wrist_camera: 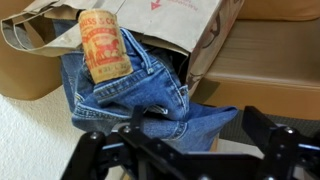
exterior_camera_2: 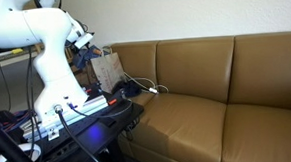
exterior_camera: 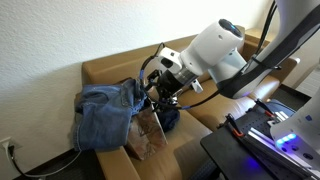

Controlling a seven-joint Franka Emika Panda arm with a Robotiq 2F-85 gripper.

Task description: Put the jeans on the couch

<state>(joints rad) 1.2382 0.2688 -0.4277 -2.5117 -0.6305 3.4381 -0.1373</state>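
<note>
The blue jeans (exterior_camera: 100,112) lie heaped on the arm end of the brown couch (exterior_camera: 110,66), partly over a brown paper bag (exterior_camera: 146,138). In the wrist view the jeans (wrist_camera: 120,95) show their tan waist label and spill from the bag (wrist_camera: 190,25) over the couch arm. My gripper (exterior_camera: 160,97) hovers right at the jeans. Its fingers are spread wide (wrist_camera: 200,122), with a fold of denim lying between them. I cannot see the fingers touching the cloth. The couch (exterior_camera_2: 196,88) and bag (exterior_camera_2: 107,68) also show in both exterior views.
A black stand with a blue light (exterior_camera: 270,130) stands in front of the couch and also shows in an exterior view (exterior_camera_2: 77,115). Cables (exterior_camera_2: 146,89) lie on the couch seat near the bag. The long seat cushions (exterior_camera_2: 228,122) stretch away from the arm.
</note>
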